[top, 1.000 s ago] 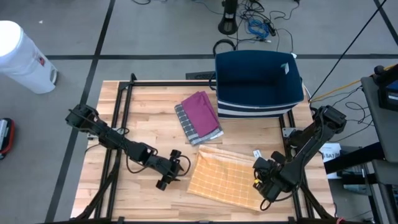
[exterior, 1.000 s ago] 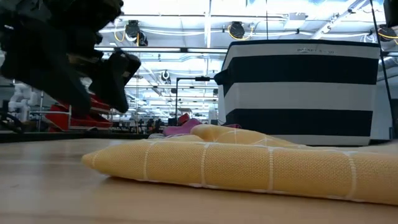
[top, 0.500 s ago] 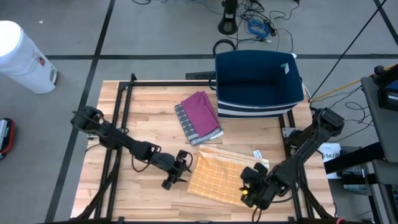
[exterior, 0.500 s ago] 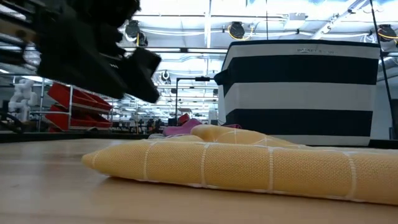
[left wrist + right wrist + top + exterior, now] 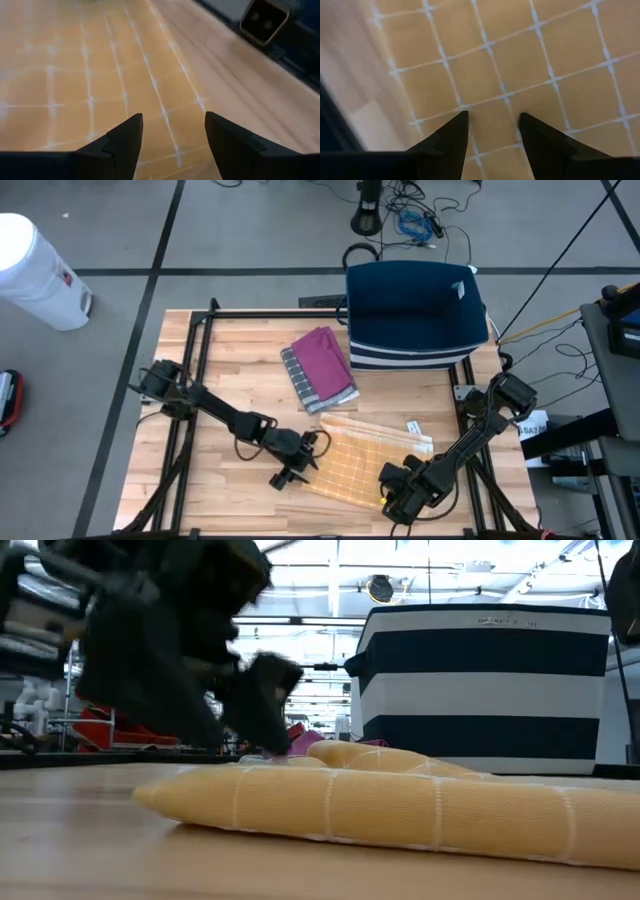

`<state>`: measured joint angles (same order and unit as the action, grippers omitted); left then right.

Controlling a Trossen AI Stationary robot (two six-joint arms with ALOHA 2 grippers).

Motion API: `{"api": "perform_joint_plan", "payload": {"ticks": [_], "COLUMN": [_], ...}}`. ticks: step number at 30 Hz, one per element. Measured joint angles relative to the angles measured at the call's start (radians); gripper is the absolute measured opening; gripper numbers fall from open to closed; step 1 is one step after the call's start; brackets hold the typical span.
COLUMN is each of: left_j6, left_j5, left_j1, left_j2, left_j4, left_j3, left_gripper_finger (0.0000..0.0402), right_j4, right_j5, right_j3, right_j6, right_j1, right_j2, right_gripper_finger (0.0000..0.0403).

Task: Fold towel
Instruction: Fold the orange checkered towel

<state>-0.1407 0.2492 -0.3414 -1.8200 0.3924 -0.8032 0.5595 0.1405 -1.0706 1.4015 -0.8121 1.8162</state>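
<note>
A yellow towel [image 5: 362, 462] with a white grid lies spread on the wooden table, near the front and right of middle. In the low view it shows as a flat, slightly humped sheet [image 5: 400, 805]. My left gripper [image 5: 312, 455] is open, slanting down at the towel's left edge, its fingers [image 5: 125, 140] over the cloth near that edge. My right gripper [image 5: 393, 496] is open and points steeply down over the towel's near right corner, with gridded cloth [image 5: 510, 65] filling its wrist view. My right gripper stands with its open fingers [image 5: 452, 135] close over the towel beside its edge [image 5: 395, 75], coming from above. I cannot tell whether they touch the cloth.
A folded magenta and grey towel [image 5: 320, 367] lies behind the yellow one. A navy and white striped basket [image 5: 415, 315] stands at the far right. A small white tag [image 5: 413, 427] lies by the towel's far right corner. Black frame rails [image 5: 190, 380] run along the table's left.
My left gripper has gone toward the table's right and near edges and down, reaching the towel's left edge. My right gripper has gone toward the table's left and near edges, sinking and tipping further downward over the towel's near right corner. The towel has not moved.
</note>
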Motion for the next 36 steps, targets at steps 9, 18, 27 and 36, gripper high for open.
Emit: {"api": "perform_joint_plan", "payload": {"ticks": [9, 18, 27, 36], "left_j6": [0.053, 0.108, 0.071, 0.053], "left_j5": [0.016, 0.078, -0.282, -0.478], "left_j1": [-0.017, -0.090, -0.095, -0.037], "left_j2": [-0.085, -0.085, -0.009, 0.091], "left_j4": [-0.097, 0.009, -0.185, -0.265], "left_j3": [-0.056, -0.052, -0.051, -0.046], "left_gripper_finger": [0.0222, 0.0222, 0.0222, 0.0222], "right_j4": [0.283, 0.541, 0.259, -0.271], "right_j5": [-0.050, 0.077, 0.194, 0.276], "right_j3": [-0.005, 0.002, 0.002, 0.000], "right_j6": [-0.075, -0.252, -0.358, -0.547], "right_j1": [0.033, 0.133, 0.165, 0.185], "right_j2": [0.003, 0.010, 0.008, 0.032], "right_gripper_finger": [0.0149, 0.0133, 0.0131, 0.0131]}}
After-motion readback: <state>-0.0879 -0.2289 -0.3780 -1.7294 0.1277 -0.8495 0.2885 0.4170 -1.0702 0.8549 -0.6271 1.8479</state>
